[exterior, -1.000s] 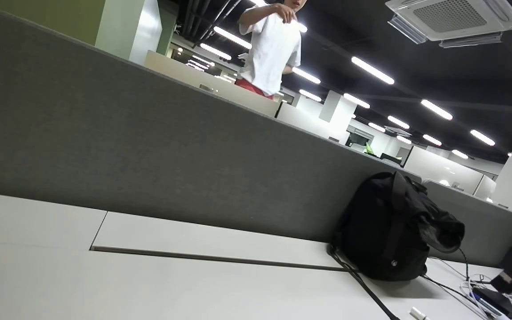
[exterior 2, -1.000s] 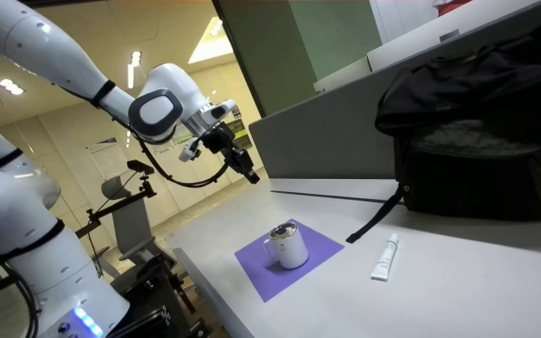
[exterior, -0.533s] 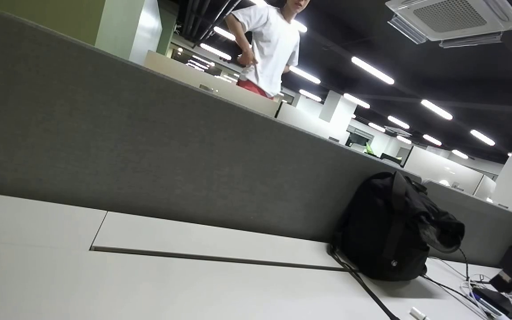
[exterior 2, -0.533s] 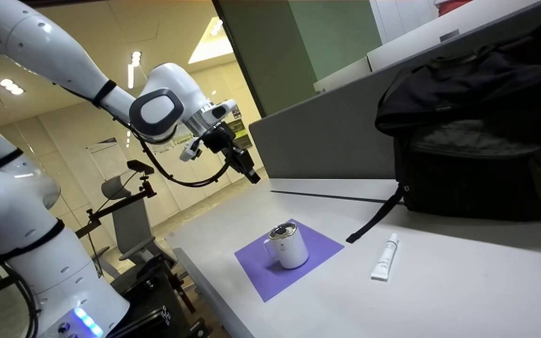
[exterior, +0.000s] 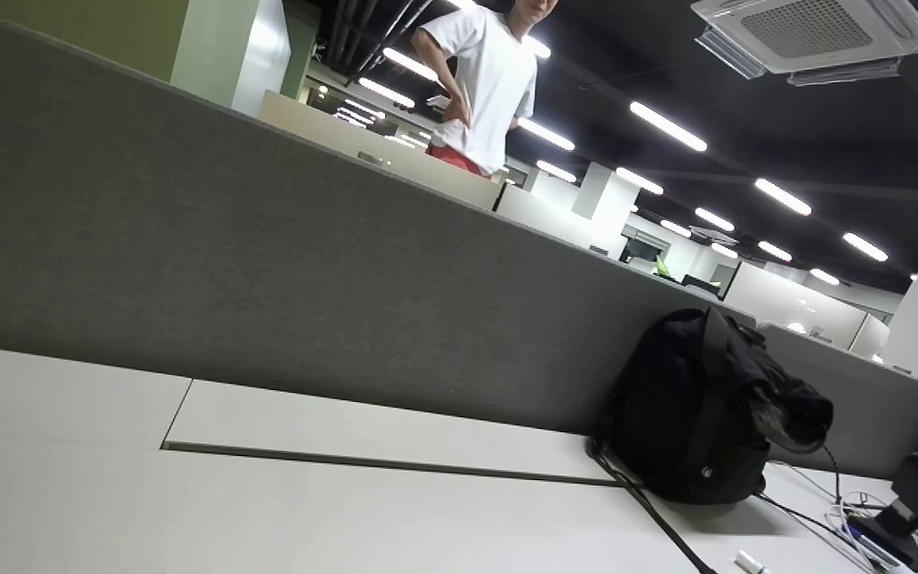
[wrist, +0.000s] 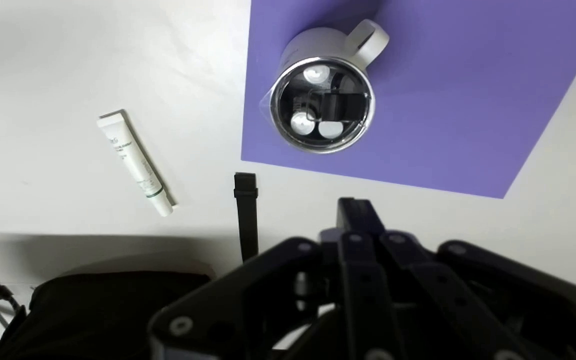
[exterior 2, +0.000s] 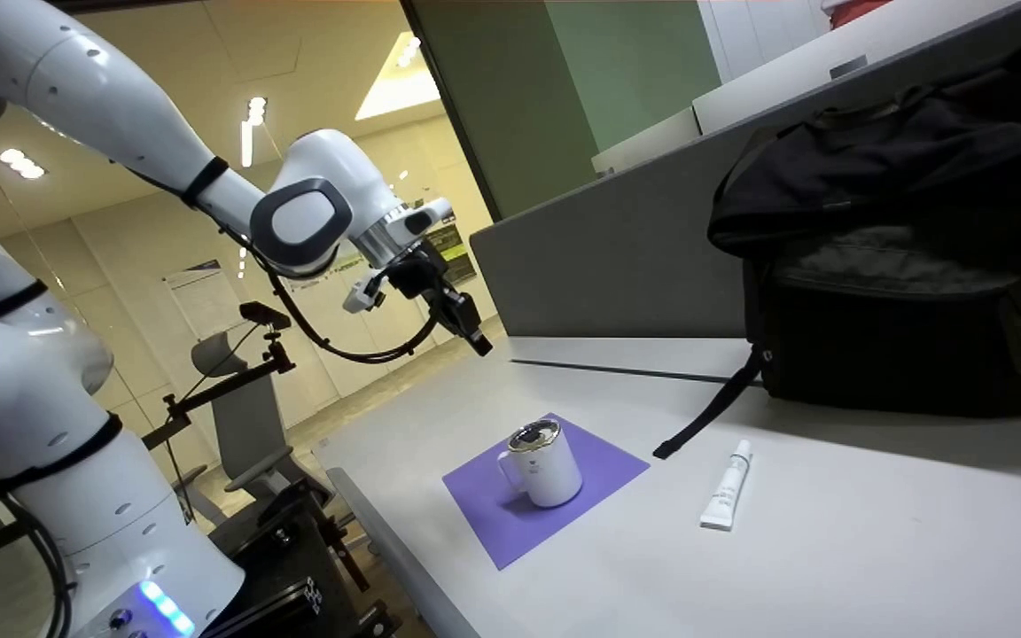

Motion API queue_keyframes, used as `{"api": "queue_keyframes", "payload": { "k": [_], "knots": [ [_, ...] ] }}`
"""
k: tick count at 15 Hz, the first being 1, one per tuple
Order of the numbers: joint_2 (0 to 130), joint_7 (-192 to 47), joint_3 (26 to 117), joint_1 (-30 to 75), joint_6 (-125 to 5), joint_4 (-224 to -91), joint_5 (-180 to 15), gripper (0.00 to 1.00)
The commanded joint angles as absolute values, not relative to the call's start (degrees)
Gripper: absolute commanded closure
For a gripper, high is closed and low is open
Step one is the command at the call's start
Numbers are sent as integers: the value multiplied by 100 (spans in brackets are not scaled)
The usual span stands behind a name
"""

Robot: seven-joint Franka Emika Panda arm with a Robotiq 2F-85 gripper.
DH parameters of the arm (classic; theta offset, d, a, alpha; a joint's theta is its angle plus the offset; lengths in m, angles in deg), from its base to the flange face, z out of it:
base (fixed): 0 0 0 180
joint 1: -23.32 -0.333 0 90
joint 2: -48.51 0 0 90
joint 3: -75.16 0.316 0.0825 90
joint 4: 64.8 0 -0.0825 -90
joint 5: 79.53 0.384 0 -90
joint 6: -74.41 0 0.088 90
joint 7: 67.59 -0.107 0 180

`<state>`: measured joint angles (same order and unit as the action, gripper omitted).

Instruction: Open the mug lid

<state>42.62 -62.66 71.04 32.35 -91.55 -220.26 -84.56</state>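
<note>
A white mug [exterior 2: 555, 478] stands upright on a purple sheet [exterior 2: 608, 461] on the desk. Its clear, shiny lid [wrist: 295, 97] sits on top, with a black slider tab [wrist: 345, 107] on the right half in the wrist view. The mug's handle [wrist: 370, 42] points to the upper right there. My gripper [wrist: 355, 205] is shut and empty, its fingertips together, below the mug in the wrist view. In an exterior view the gripper [exterior 2: 480, 344] hangs in the air above and left of the mug. The mug is out of view in the exterior view with the person.
A white tube [exterior 2: 727, 487] lies on the desk. A black bag [exterior 2: 900, 266] stands against the grey partition [exterior 2: 617, 257], and its strap [exterior 2: 710, 412] reaches toward the sheet. Cables [exterior: 841, 518] lie beyond the bag. A person [exterior: 491, 80] stands behind the partition.
The arm and gripper have moved slightly down and to the right in the exterior view that shows the mug. The person has lowered a hand to the hip. The mug has not moved.
</note>
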Motion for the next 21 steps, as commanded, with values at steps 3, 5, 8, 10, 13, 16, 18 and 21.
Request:
{"api": "queue_keyframes", "payload": {
  "k": [3, 5, 8, 10, 13, 16, 18, 21],
  "knots": [
    [4949, -5776, 7030, 3037, -9893, -21975, -7567, 100],
    [5172, -5399, 7137, 3009, -10090, -21949, -7009, 100],
    [5450, -5106, 7280, 3104, -10209, -21886, -6646, 100],
    [5579, -5033, 7316, 3165, -10300, -21858, -6585, 100],
    [5743, -4992, 7371, 3262, -10402, -21804, -6539, 100],
    [5857, -4977, 7447, 3370, -10449, -21745, -6553, 100],
    [5914, -4972, 7508, 3446, -10460, -21709, -6564, 100],
    [5992, -4977, 7609, 3557, -10484, -21673, -6580, 100]
  ]
}}
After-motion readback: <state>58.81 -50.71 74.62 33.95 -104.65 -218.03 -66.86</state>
